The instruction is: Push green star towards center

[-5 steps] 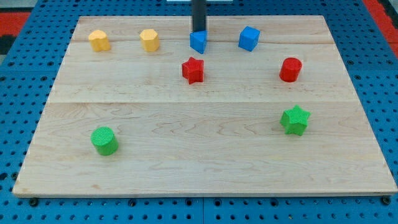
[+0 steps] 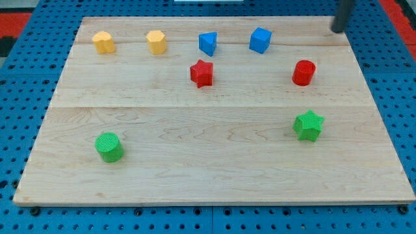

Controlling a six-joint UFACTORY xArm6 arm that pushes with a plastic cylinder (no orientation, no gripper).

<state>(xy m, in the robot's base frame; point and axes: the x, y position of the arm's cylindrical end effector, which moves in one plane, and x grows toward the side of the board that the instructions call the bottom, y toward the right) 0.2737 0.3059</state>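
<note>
tip (image 2: pixel 338 30) moved right, far from green star (image 2: pixel 308 125)

My tip (image 2: pixel 338 30) has left its spot just above the left blue block (image 2: pixel 207 43) — it now sits near the view's top right corner, blurred, touching no block.

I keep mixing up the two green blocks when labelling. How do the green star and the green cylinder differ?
Shape: the green star has points around its outline; the green cylinder is round with a flat top.
Place: the star sits at the view's right, below the red cylinder; the green cylinder sits at the lower left, alone.
My tip, at the view's top right, is nearer the star, touching neither.
Both share the same green.
</note>
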